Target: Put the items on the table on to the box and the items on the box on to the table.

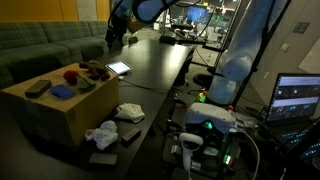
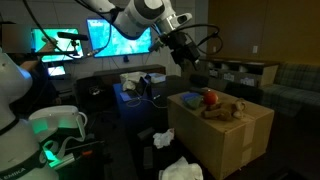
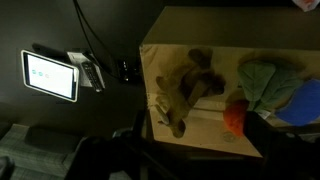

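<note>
The box [image 1: 60, 110] is a big brown carton on the dark table [image 1: 150, 70]. On its flat top lie a brown plush toy [image 3: 190, 85], a red ball [image 2: 211, 98], a green cloth [image 3: 265, 78], a blue item [image 1: 62, 91] and a dark flat item [image 1: 38, 88]. On the table rest a lit tablet [image 3: 50, 76] and a small remote-like item [image 3: 91, 72]. My gripper [image 2: 189, 58] hangs high above the table's edge next to the box, open and empty. In the wrist view its fingers are only dark shapes along the bottom.
Crumpled white cloths [image 1: 128, 112] lie low down on the table next to the box. A green sofa [image 1: 50, 45] stands behind the box. Monitors [image 2: 110, 38] glow at the back, and a laptop [image 1: 297, 97] sits near the robot base.
</note>
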{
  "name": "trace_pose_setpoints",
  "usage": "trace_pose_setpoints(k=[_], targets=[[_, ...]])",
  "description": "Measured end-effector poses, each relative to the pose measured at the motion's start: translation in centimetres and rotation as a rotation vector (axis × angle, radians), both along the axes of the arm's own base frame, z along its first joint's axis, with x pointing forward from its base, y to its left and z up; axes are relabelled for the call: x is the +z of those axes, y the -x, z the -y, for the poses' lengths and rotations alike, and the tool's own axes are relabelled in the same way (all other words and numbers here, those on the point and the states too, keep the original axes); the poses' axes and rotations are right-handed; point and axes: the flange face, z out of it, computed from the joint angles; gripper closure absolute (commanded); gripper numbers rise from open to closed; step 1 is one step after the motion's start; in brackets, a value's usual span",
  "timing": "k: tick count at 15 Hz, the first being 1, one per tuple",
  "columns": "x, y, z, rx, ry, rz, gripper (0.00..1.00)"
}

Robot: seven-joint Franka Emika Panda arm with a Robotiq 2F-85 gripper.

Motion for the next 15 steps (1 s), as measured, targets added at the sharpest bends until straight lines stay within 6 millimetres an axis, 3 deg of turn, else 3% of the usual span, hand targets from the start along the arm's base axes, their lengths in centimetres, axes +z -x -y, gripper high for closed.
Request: trace_pose_setpoints(k=[7,15], targets=[[-4.3,-5.4,0.6,0.031,-0.002,-0.004,0.0],[-11.7,-11.7,2.6,0.054,-0.092,-0.015,0.0]])
